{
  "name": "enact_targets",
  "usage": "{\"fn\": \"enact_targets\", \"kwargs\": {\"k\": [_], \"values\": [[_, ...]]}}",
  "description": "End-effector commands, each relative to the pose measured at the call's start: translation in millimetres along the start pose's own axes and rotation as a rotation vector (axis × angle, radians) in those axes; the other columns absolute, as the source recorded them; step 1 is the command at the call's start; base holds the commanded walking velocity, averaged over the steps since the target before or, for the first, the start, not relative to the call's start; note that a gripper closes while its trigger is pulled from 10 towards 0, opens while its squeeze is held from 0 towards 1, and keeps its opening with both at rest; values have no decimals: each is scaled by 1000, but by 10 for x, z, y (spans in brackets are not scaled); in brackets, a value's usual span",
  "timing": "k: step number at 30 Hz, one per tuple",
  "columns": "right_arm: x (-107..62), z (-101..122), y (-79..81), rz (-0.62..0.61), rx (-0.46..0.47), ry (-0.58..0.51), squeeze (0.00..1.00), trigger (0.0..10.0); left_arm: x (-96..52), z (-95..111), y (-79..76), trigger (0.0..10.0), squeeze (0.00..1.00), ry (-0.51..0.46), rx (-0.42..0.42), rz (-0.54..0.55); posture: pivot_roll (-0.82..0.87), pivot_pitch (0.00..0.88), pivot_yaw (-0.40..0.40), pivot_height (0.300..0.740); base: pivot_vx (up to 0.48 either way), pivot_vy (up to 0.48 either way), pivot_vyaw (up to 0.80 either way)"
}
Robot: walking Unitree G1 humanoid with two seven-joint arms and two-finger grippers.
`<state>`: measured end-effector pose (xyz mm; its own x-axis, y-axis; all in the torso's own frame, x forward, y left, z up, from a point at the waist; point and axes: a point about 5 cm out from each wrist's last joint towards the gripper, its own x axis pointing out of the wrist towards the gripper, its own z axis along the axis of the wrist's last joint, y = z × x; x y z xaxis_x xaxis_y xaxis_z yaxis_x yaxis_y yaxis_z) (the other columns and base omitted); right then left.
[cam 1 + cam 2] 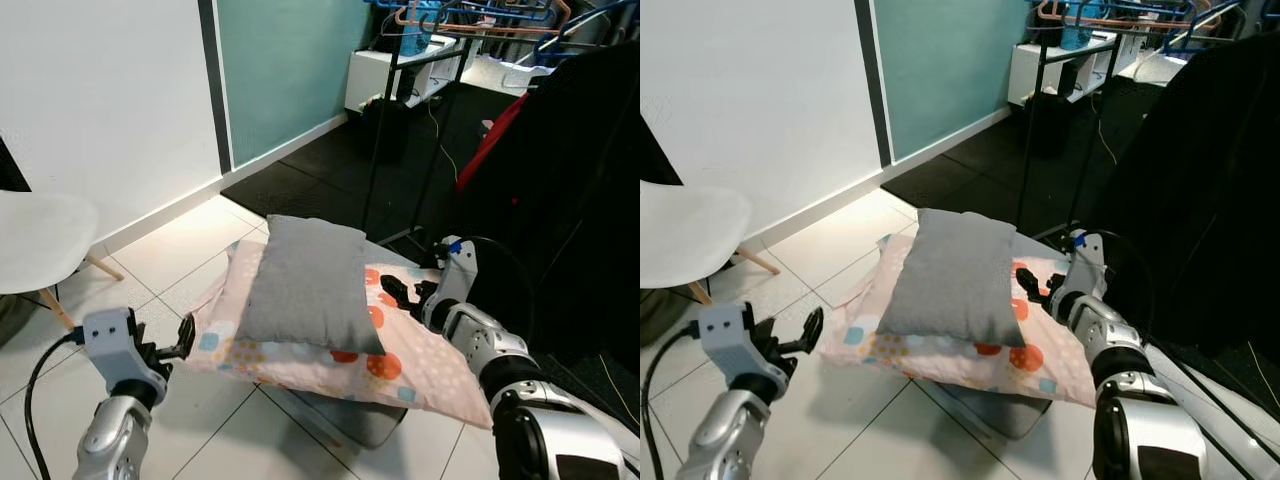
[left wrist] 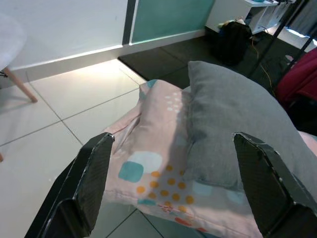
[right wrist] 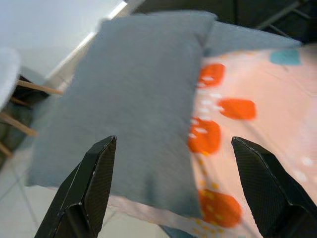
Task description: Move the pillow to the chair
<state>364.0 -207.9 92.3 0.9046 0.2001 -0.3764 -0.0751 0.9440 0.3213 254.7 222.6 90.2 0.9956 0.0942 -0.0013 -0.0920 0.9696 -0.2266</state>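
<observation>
Here, head views: a grey pillow (image 1: 307, 284) lies flat on a larger pink cushion with orange and teal spots (image 1: 400, 365), which itself rests on a low grey base on the white tiled floor (image 1: 190, 250). The pillow sits toward the cushion's left and far side. A white chair with wooden legs (image 1: 40, 245) stands well apart at far left, against the white wall (image 1: 100, 90). Behind the cushion: a black clothes rack (image 1: 400, 100) with hangers, dark garments (image 1: 590, 180) at right, black mat flooring beyond.

The left gripper (image 1: 182, 338) hovers just beside the cushion's near-left edge, fingers spread, nothing between them. The right gripper (image 1: 1032, 286) is over the cushion's right part, near the pillow's right edge; not visibly touching the pillow.

Left wrist view: both black fingers (image 2: 89, 183) wide apart, empty. Between them the cushion's patterned corner with the grey pillow lying on it; a chair leg at the edge of the picture.

Right wrist view: fingers (image 3: 94, 181) likewise spread wide, empty. Grey pillow (image 3: 133, 99) beneath and ahead, orange-spotted cushion beside it. Slightly blurred.
</observation>
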Motion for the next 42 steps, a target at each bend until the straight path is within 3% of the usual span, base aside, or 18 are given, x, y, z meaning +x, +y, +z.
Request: {"fn": "enact_targets", "kwargs": {"k": [1, 7, 15, 22, 23, 28, 30, 42], "values": [[-9, -72, -39, -27, -9, 46, 0, 10000, -11, 9, 8, 10000, 0, 16, 3, -1, -84, 75, -40, 625, 0, 0, 0], [-36, -102, -108, -60, -4, 70, 0, 10000, -23, 95, -22, 10000, 0, 7, -14, -9, -84, 73, -32, 605, 0, 0, 0], [-21, -115, -73, -44, 8, 76, 0, 10000, -3, 131, -55, 10000, 0, 7, -17, -20, -82, 69, -28, 585, 0, 0, 0], [25, -154, 85, 62, 86, 91, 0, 10000, -12, 161, -68, 10000, 0, 11, -20, -22, -81, 69, -25, 565, 0, 0, 0], [44, -173, 184, 137, 110, 113, 0, 10000, -16, 168, -69, 10000, 0, 13, -20, -20, -79, 72, -24, 555, 0, 0, 0], [51, -181, 250, 192, 110, 131, 0, 10000, -17, 172, -70, 10000, 0, 12, -20, -19, -80, 75, -24, 550, 0, 0, 0], [57, -179, 337, 267, 111, 157, 0, 10000, -13, 178, -62, 10000, 0, 14, -22, -18, -76, 74, -11, 545, 0, 0, 0], [32, -190, 313, 271, 82, 235, 0, 10000, 12, 227, -67, 10000, 0, 13, -22, -23, -59, 82, -6, 545, 0, 0, 0]]}}
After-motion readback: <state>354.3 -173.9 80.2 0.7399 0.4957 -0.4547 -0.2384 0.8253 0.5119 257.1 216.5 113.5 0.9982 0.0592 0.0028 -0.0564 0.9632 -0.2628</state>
